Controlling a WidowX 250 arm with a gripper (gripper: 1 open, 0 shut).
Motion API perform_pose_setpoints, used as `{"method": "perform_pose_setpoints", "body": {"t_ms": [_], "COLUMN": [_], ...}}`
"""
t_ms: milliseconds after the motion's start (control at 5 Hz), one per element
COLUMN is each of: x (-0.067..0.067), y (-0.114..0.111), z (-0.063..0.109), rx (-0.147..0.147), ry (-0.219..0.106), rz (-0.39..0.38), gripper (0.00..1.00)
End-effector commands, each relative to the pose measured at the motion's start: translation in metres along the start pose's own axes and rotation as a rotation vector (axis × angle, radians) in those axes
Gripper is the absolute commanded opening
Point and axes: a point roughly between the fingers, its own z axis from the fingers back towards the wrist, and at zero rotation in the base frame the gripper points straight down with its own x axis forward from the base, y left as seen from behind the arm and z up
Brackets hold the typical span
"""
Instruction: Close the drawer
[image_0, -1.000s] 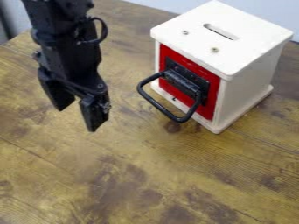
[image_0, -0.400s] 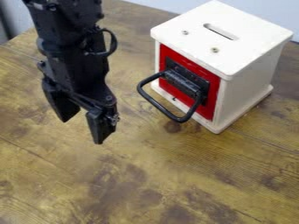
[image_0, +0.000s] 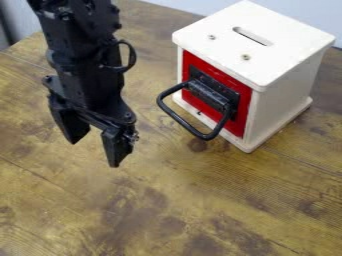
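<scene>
You have a brown wood-grained bench with pale surroundings at its far edge.
Across your bench (image_0: 201, 205), the grain runs in streaks, with darker knots and blotches among yellowish-brown patches. Past the far edge, you see a pale, bluish-grey surface (image_0: 201, 5) at the top; you cannot tell whether it is wall or floor. Soft light falls over your bench, leaving a faint sheen on the wood towards the near left.

Cream-white box (image_0: 287, 75): upright | 1 slot (image_0: 250, 36), top | wooden tabletop (image_0: 160, 205): beneath box
</scene>
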Motion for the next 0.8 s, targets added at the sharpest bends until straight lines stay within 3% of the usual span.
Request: {"method": "perform_pose_setpoints", "body": {"t_ms": [0,200,600], "x": [0.008,0.011,0.027], "y": [0.003,0.001,-0.001], "z": [0.009,0.006,0.003], "rx": [0.004,-0.006,0.007], "ry": [-0.055,-0.052,-0.068], "rz": [-0.039,-0.08,-0.051], "gripper": [1.0,1.0,1.0]}}
